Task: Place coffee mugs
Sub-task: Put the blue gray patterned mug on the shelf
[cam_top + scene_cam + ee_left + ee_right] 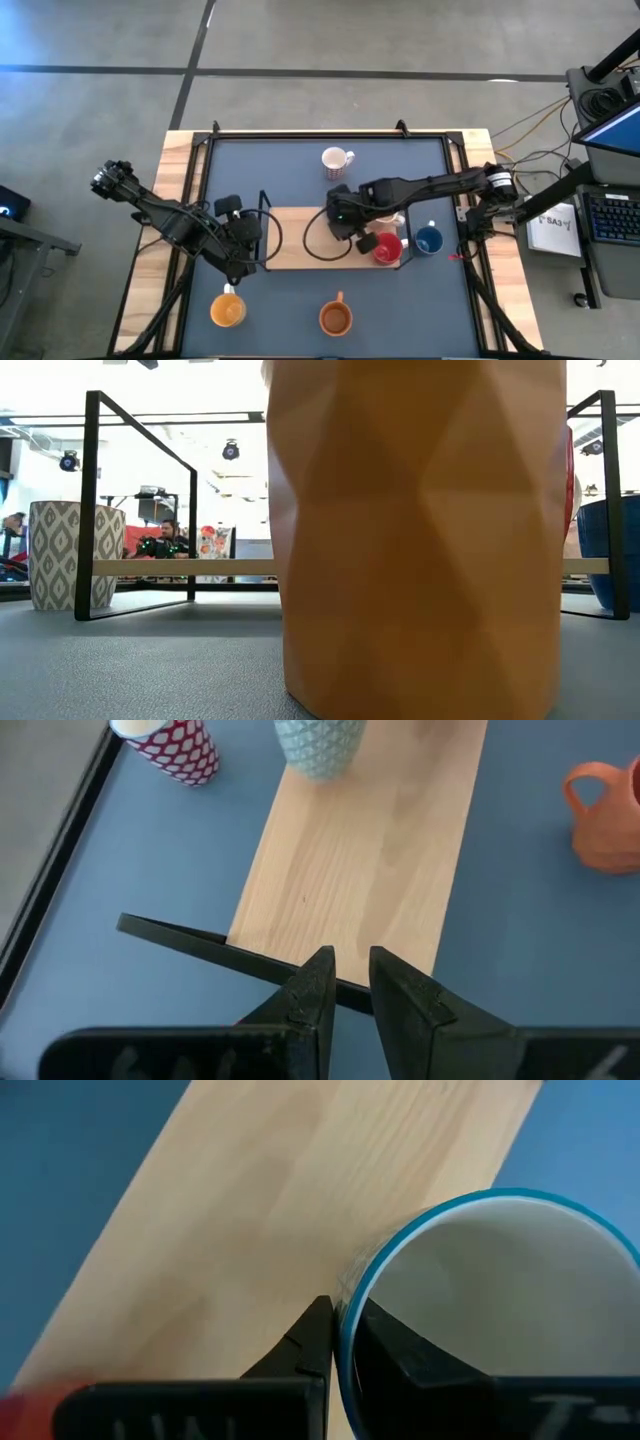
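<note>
A mug with a teal rim and a white inside [490,1300] is over the wooden board [260,1210]; my right gripper [340,1330] is shut on it. The left wrist view shows its teal-patterned wall [320,745] at the board [370,850]. My right gripper [340,215] partly hides this mug in the high view. My left gripper [348,975], at the board's left end [247,235], stands slightly open and holds nothing. On the mat stand a white mug with a red pattern [337,160], a red mug [387,248], a blue mug [428,241] and two orange mugs [228,310] [335,318]. My right gripper holds the mug by its rim [345,1305], one finger inside the mug [400,1355] and one outside [310,1340]. The fingers slant down from above. The mug is upright with its mouth up. Whether its base rests on the board, I cannot tell.
A black wire frame [262,230] rises around the board, and one of its bars [190,940] passes under my left fingers. One orange mug [420,530] fills the low view. A grey-patterned mug [65,555] stands on the mat to its left. Wooden edging [180,160] borders the mat.
</note>
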Robot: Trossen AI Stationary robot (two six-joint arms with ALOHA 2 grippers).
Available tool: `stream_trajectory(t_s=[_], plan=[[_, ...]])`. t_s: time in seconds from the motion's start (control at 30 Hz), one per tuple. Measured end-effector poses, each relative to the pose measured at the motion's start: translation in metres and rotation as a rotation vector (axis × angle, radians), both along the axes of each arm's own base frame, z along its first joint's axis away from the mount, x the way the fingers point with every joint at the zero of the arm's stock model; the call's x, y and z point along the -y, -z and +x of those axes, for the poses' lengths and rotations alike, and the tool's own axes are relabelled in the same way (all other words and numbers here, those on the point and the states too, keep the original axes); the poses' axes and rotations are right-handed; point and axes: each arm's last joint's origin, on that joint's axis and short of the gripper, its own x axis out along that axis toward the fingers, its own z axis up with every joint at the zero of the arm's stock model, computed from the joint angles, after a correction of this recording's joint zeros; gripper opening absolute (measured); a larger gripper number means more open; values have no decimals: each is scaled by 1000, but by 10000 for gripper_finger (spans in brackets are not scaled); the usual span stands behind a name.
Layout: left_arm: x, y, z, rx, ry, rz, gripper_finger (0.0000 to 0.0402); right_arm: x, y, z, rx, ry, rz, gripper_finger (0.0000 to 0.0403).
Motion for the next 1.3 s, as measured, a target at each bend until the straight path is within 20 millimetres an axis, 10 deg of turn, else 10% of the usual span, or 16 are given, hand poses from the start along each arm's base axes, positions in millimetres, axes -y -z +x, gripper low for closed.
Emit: stream_trajectory(t_s=[1.3], plan=[[0,0,1,21,-25,-8,48,13,-1,-13,-164,-101,16,24]])
